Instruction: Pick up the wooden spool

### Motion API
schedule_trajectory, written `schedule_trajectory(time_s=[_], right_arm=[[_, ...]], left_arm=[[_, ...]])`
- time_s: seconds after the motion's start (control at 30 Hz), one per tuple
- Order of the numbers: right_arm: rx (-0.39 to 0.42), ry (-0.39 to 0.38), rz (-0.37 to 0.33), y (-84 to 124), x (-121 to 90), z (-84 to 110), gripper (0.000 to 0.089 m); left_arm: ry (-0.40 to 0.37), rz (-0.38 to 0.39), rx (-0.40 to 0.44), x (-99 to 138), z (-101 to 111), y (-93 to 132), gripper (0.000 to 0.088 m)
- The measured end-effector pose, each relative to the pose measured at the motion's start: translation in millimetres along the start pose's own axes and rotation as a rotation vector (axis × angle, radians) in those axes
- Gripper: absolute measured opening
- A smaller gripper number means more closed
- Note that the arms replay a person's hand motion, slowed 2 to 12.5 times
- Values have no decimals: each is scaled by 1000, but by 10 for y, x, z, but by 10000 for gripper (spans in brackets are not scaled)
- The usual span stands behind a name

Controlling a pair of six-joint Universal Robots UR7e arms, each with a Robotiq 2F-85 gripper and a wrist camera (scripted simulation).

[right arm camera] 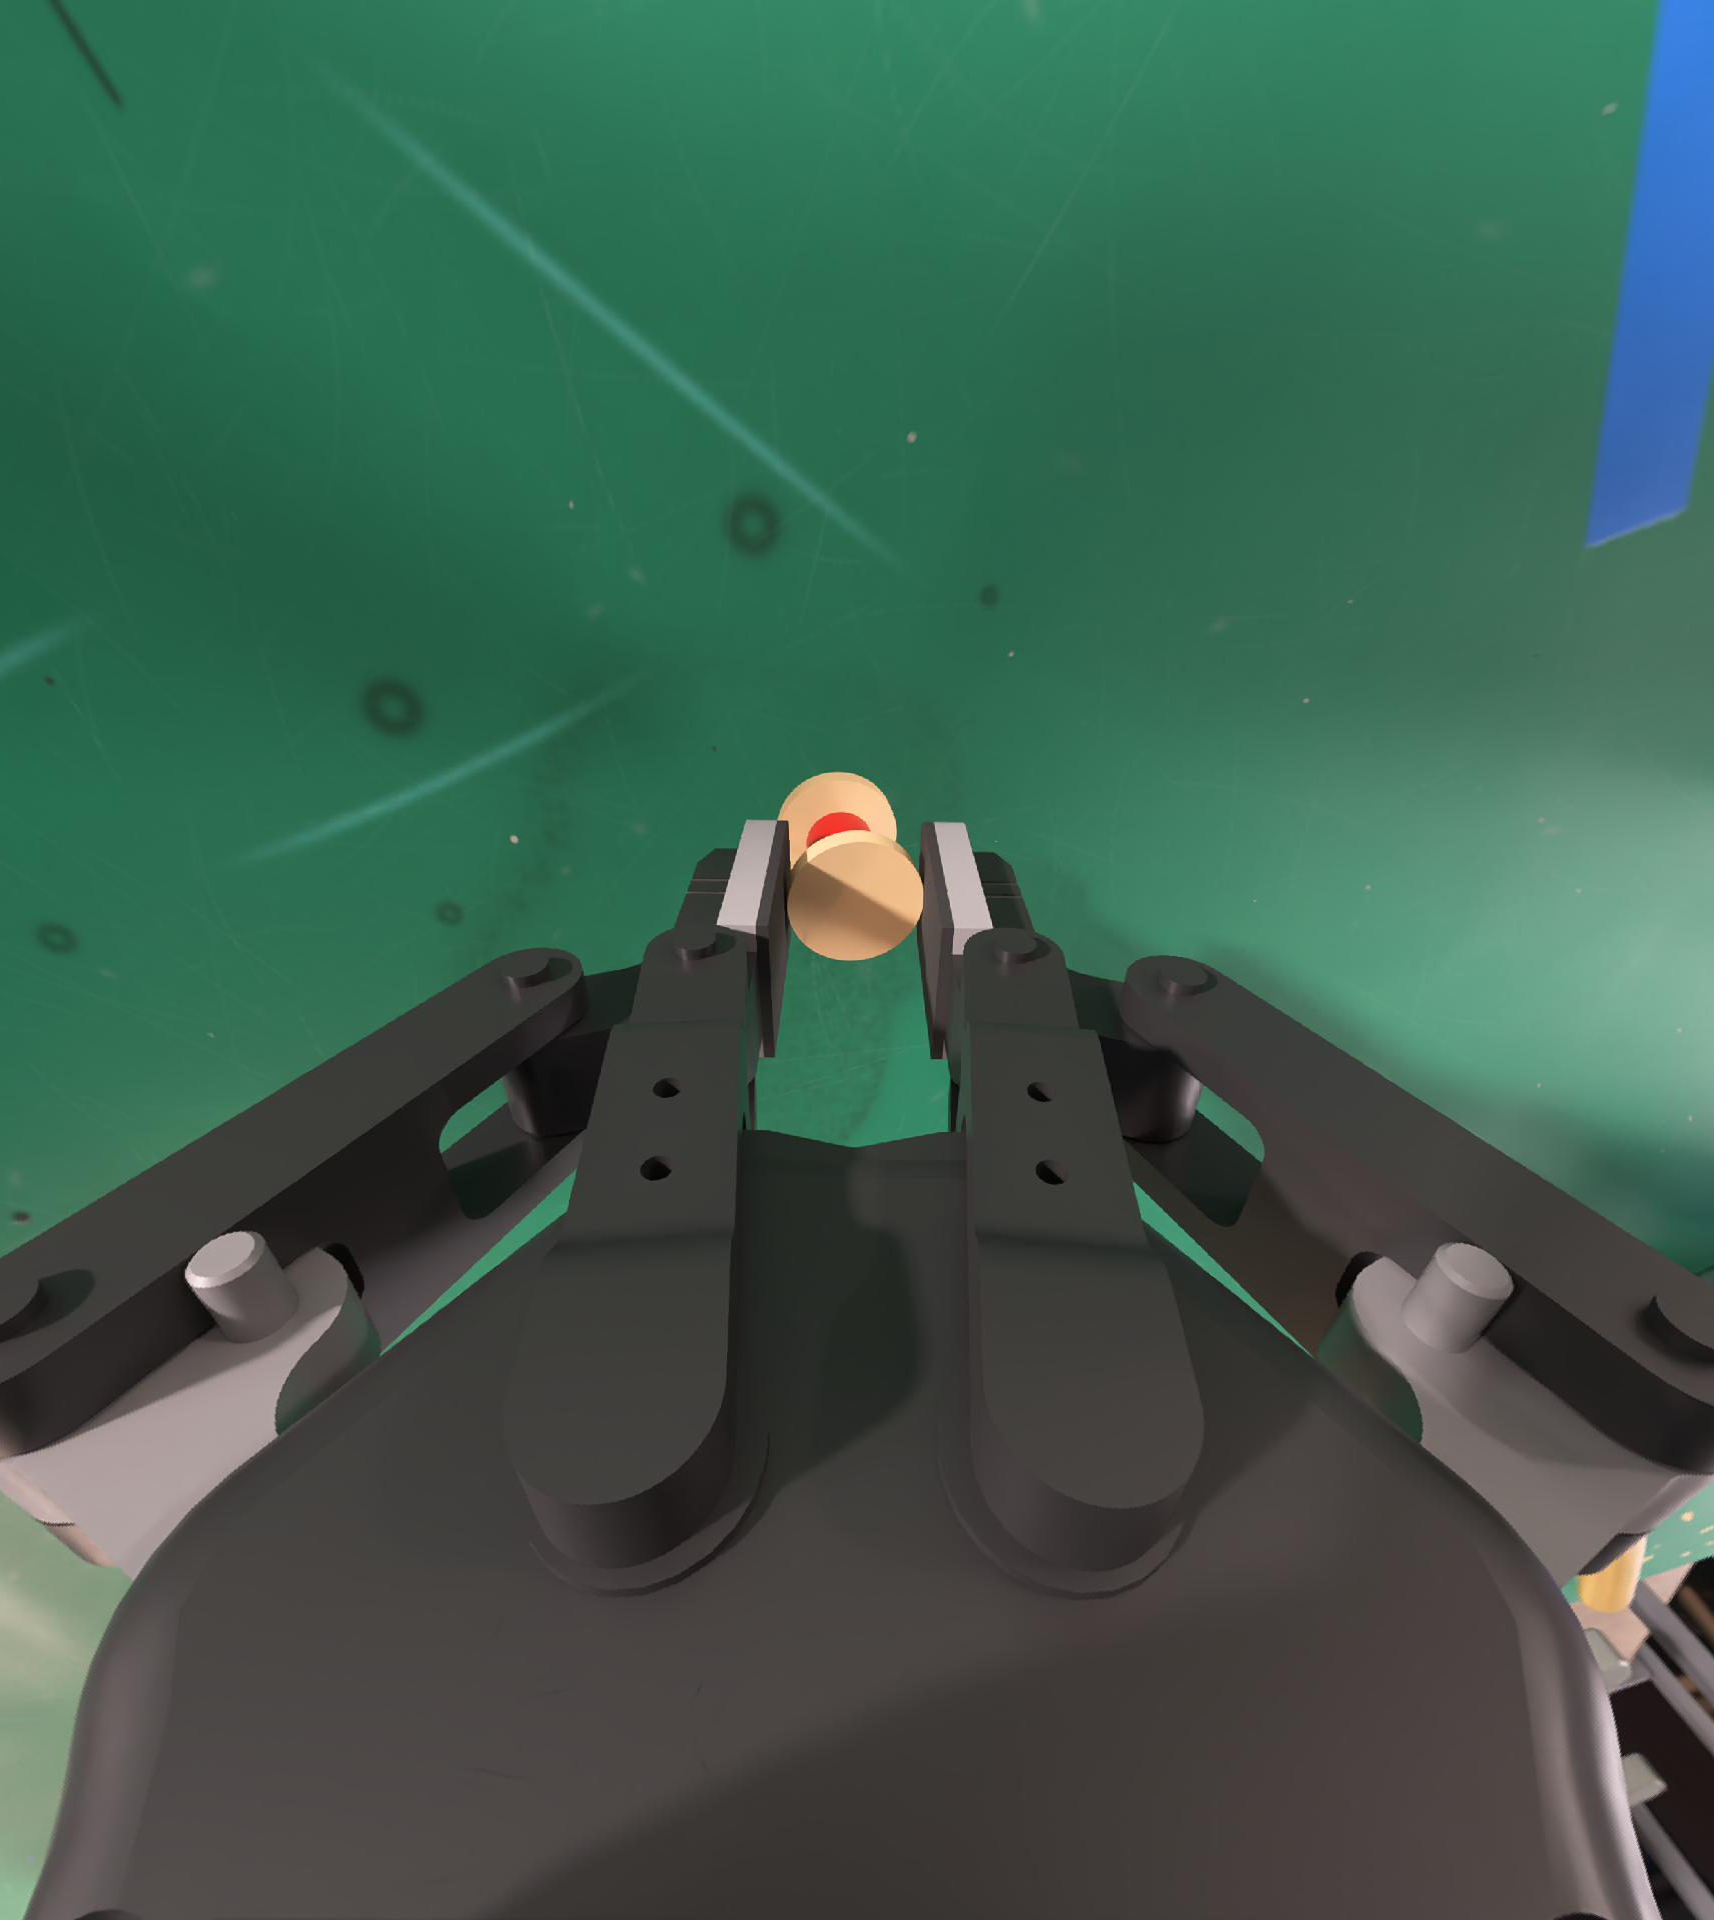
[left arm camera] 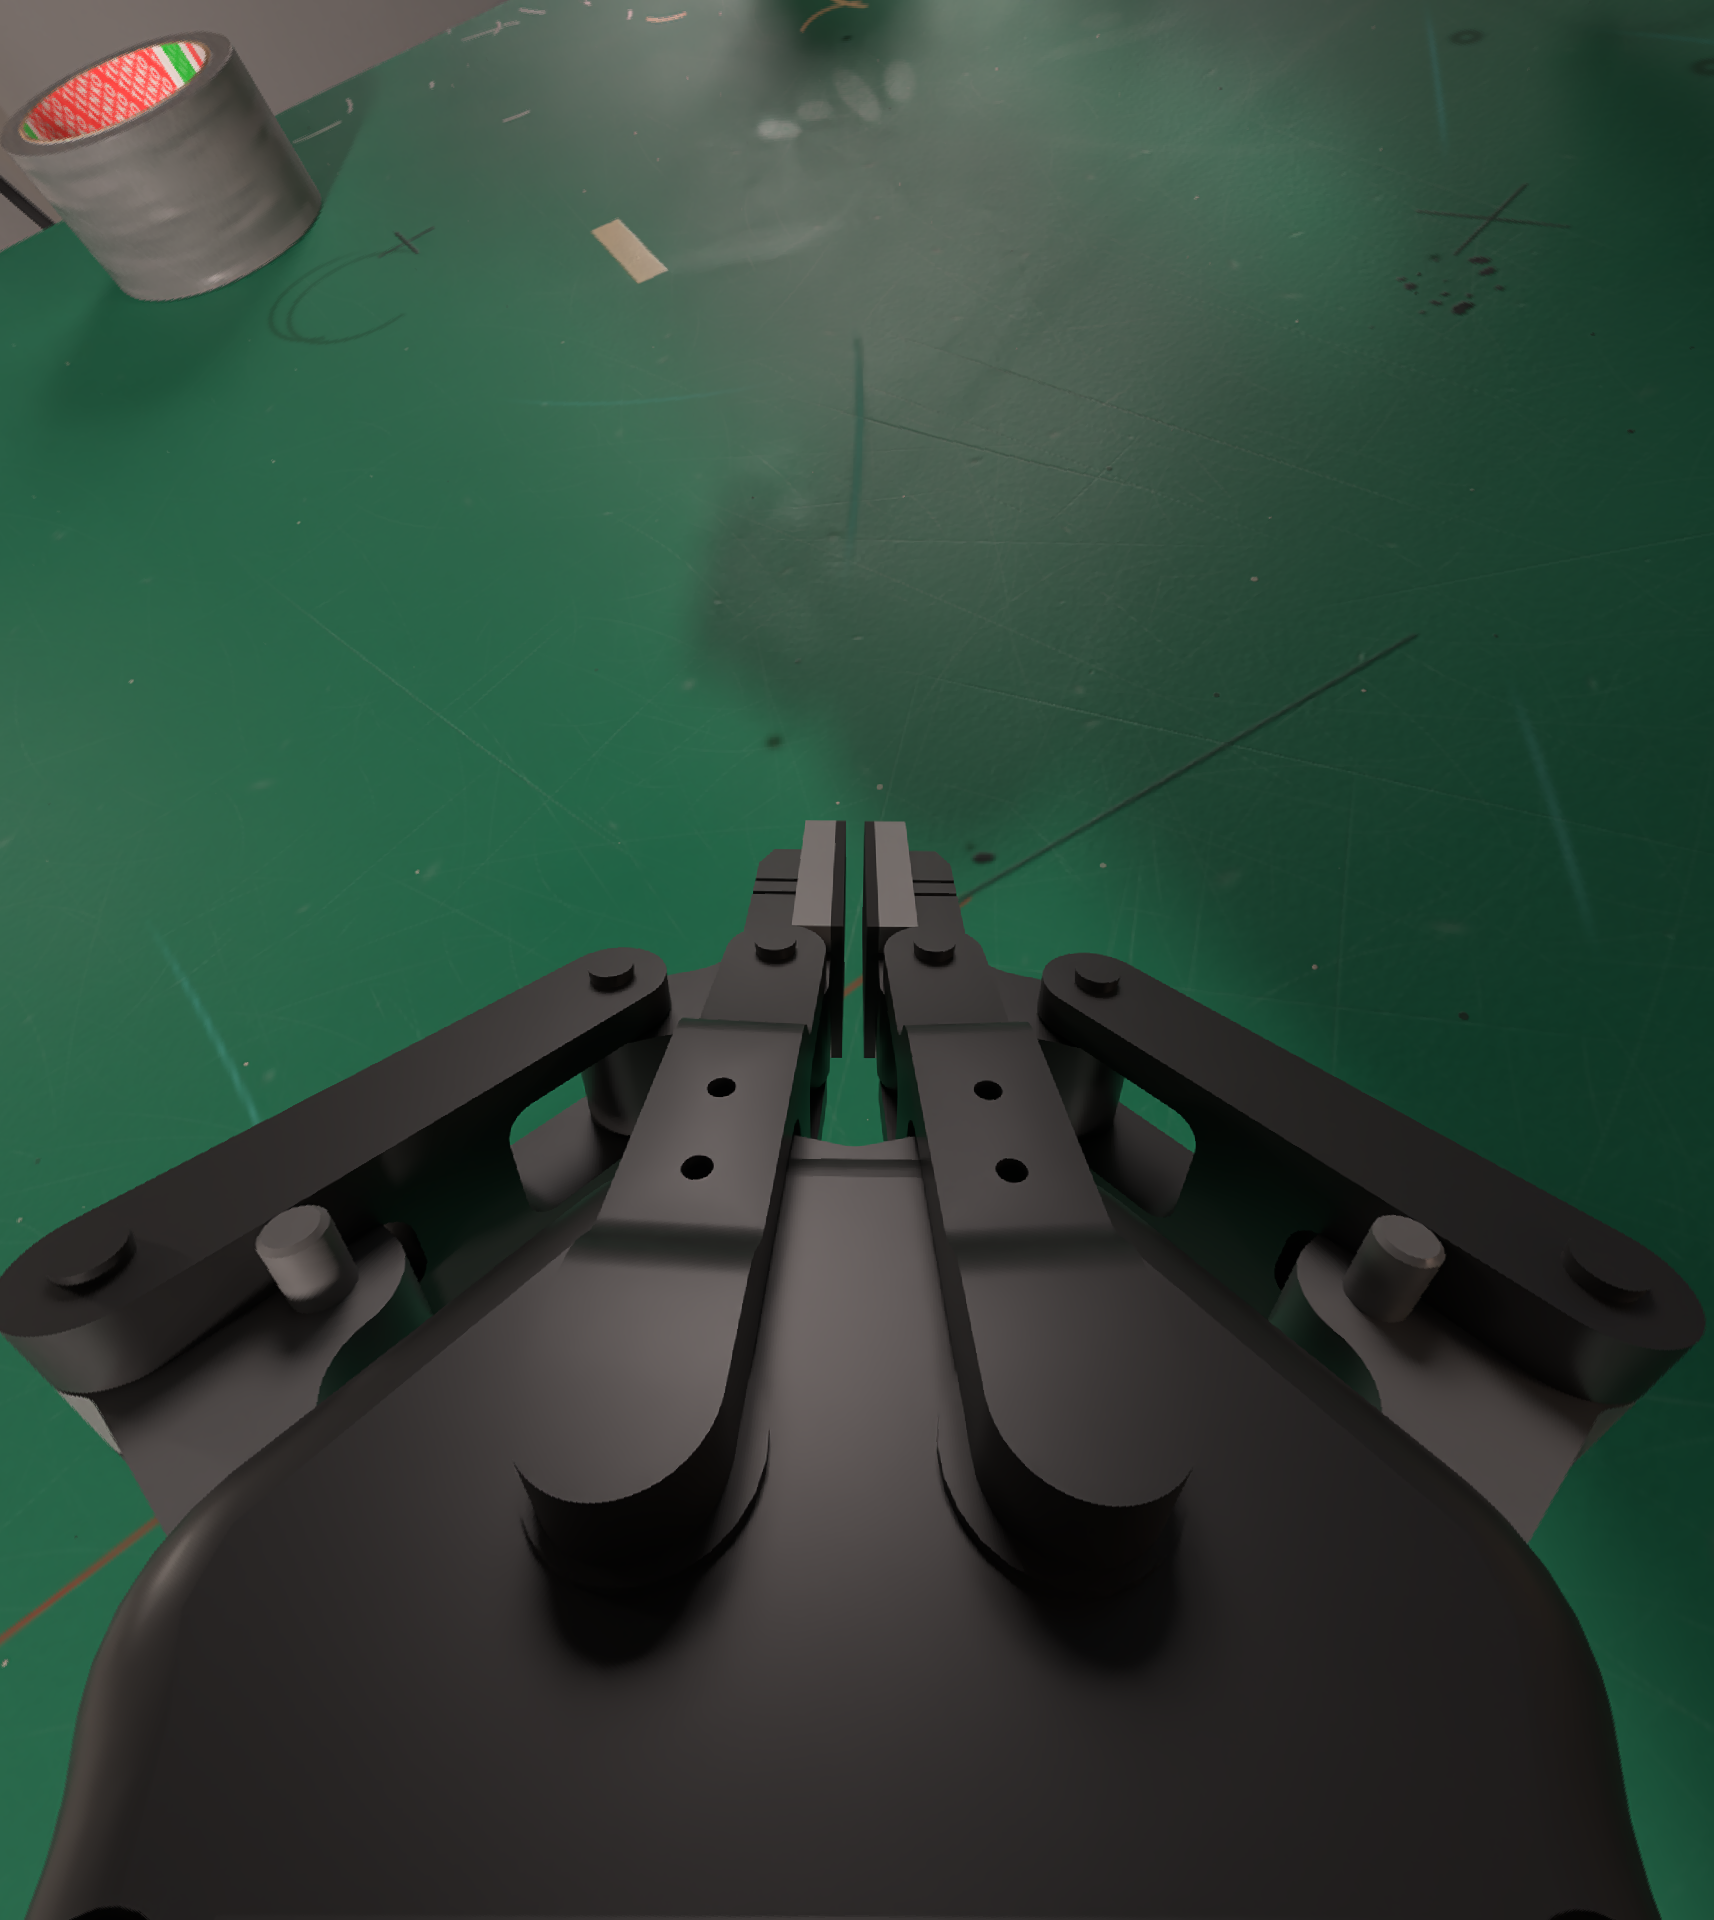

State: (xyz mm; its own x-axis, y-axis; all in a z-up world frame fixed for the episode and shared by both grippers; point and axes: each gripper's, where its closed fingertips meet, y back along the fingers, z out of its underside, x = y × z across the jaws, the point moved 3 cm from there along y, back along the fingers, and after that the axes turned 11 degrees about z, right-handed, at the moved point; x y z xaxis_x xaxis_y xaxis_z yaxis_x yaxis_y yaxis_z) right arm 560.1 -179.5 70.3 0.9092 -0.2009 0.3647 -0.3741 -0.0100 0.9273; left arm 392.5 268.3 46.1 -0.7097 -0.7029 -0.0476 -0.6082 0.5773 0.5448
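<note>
Away from the counter's edges, over bare green top, the right gripper (right arm camera: pixel 854 883) pinches the wooden spool (right arm camera: pixel 854 900) by its nearer flange. It looks light, hard and smooth, likely to roll; the flange rim offers decent purchase. The left gripper (left arm camera: pixel 855 873) is pressed together, empty.

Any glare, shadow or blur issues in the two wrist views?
Left wrist view: a pale glare patch washes out the green table at top centre, and a broad soft shadow lies ahead of the left pincer; the tape roll stays sharp. Right wrist view: a diagonal shadow cuts across the wooden spool end face between the right pincer pads; the table brightens hazily at right.
</note>
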Motion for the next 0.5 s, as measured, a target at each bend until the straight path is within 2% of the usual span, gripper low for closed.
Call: schedule_trajectory(time_s=[0.17,0.5], right_arm=[[38,-99,42,152,30,-85,224],[132,-355,105,542,11,-288,224]], left_arm=[[-3,-3,0,2,0,0,31],[-14,-12,-2,7,0,-1,31]])
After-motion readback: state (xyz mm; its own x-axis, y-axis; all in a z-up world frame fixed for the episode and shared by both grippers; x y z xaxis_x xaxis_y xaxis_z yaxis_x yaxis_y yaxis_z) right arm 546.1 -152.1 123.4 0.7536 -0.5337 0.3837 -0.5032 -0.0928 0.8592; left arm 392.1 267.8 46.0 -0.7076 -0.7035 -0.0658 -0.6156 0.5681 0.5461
